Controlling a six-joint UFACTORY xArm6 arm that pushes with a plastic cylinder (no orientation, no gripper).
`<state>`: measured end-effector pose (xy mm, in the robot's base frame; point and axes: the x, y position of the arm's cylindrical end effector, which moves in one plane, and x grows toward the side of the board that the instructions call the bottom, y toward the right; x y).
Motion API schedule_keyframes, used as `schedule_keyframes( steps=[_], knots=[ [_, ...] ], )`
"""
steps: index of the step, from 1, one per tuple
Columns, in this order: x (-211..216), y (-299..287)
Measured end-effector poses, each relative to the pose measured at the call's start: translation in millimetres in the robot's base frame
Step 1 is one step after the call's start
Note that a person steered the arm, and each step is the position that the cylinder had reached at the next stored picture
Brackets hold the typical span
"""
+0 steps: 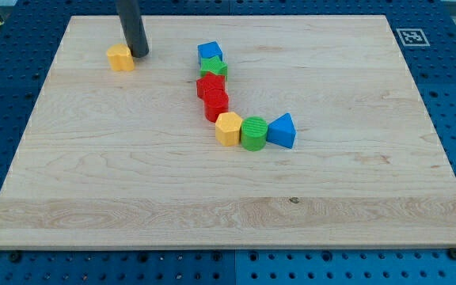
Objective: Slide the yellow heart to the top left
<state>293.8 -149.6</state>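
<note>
The yellow heart (120, 58) lies near the board's top left. My tip (140, 54) rests on the board just right of it, touching or almost touching its right side; the dark rod rises from there out of the view's top. The other blocks form a curved chain in the middle: a blue block (210, 53), a green star (213, 69), a red block (210, 85), a second red block (216, 104), a yellow pentagon-like block (228, 128), a green cylinder (253, 132) and a blue triangle (282, 131).
The wooden board (355, 198) lies on a blue pegboard table. A black-and-white marker tag (411, 36) sits off the board's top right corner.
</note>
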Motion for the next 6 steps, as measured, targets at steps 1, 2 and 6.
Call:
schedule_keyframes(
  steps=[1, 2, 6],
  knots=[
    [31, 6],
    [51, 6],
    [-19, -45]
  ],
)
